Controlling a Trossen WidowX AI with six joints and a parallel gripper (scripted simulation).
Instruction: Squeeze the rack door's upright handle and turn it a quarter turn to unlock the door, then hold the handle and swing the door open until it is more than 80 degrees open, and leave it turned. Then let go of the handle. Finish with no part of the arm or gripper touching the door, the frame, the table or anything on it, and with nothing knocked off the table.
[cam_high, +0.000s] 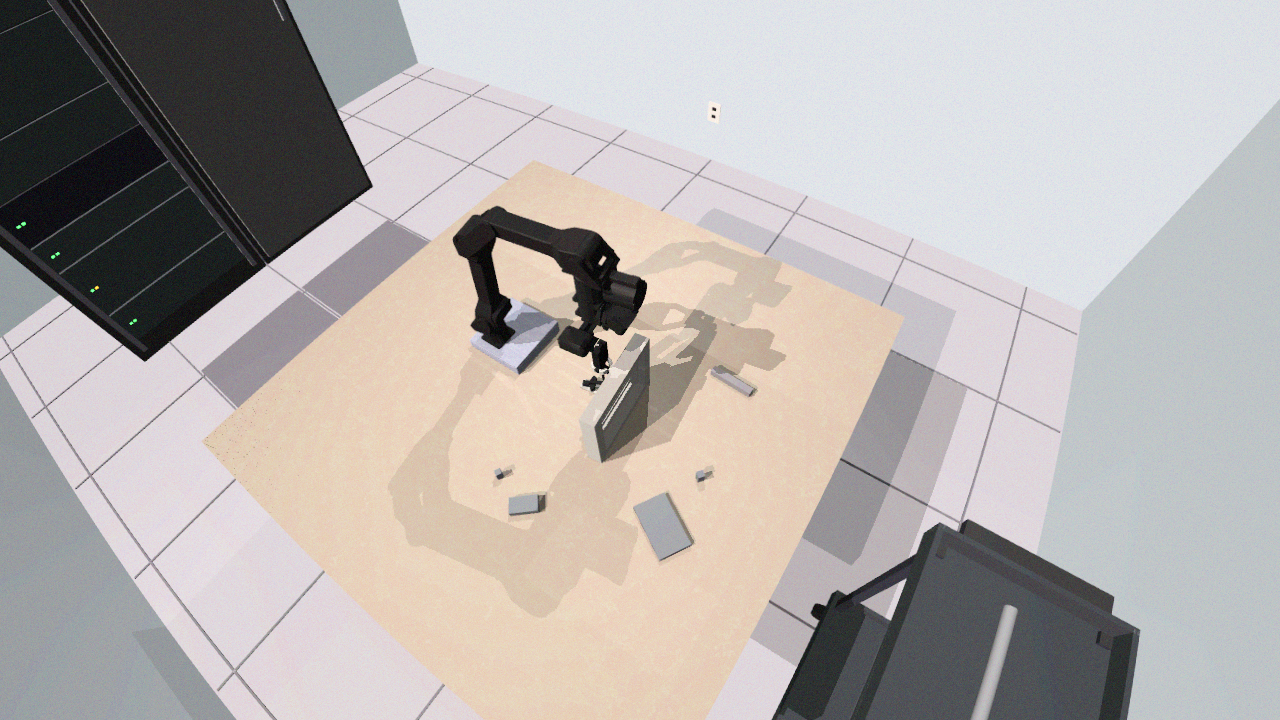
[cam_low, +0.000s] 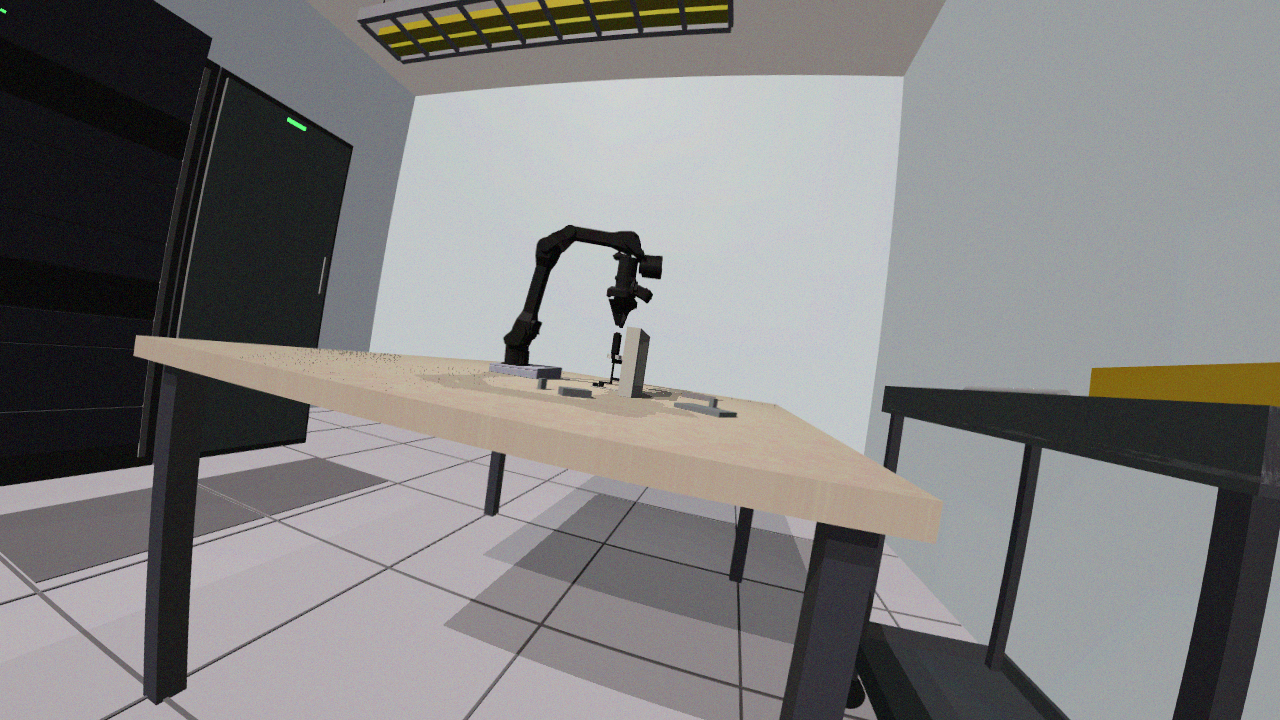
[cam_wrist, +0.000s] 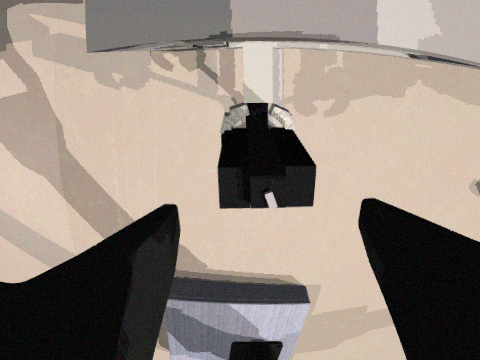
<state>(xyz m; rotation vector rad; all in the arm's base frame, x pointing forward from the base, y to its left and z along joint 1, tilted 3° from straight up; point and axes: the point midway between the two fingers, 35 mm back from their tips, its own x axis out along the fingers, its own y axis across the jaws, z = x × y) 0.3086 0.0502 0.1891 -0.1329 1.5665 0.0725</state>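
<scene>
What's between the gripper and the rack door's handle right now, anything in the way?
Nothing visible. The open gripper hangs above the black upright handle. The pale upright panel stands beside the handle, not between them.

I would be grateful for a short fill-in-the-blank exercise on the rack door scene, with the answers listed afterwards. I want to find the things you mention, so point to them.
The claw (cam_low: 620, 324) (cam_wrist: 271, 215) is ____, with no object between its fingers.
The arm's base plate (cam_high: 534, 335) (cam_low: 550, 371) (cam_wrist: 200, 330) rests on the ____.
In the top view, a white power outlet (cam_high: 713, 111) is mounted on the ____.
In the exterior view, the ceiling light (cam_low: 572, 19) shows the colour ____ between its dark bars.

Missing words: open; table; wall; yellow.
</scene>
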